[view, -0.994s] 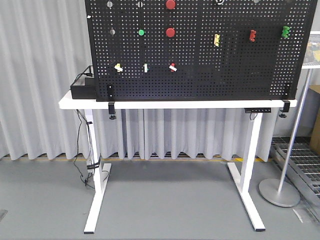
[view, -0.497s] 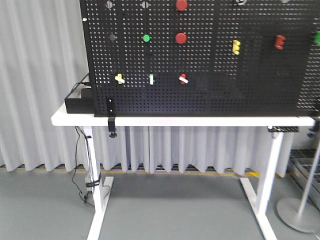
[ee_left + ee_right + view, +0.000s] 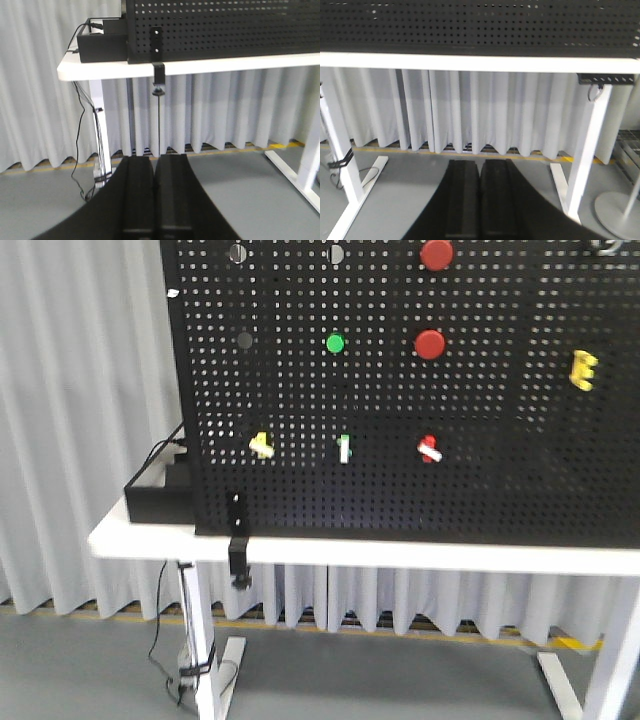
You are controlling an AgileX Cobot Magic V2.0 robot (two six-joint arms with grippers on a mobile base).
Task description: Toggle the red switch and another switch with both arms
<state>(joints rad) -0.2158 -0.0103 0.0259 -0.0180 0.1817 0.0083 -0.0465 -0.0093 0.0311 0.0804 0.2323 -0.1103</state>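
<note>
On the black pegboard in the front view, the red switch is a small red base with a white lever slanting down to the right. The yellow switch sits to its left in the same row, with a green-based toggle between them. My left gripper is shut with nothing in it and sits low, facing the table's left end. Likewise shut and empty, my right gripper points under the tabletop. Neither gripper shows in the front view.
Two round red buttons, a green button and a yellow clip hang higher on the board. A black box with cables sits at the left end of the white table. A black clamp grips the table edge. White curtains hang behind.
The front view has closed in on the pegboard and drifted left, so the switches look larger and sit lower and further right in the frame. The right-hand clips have left the view.
</note>
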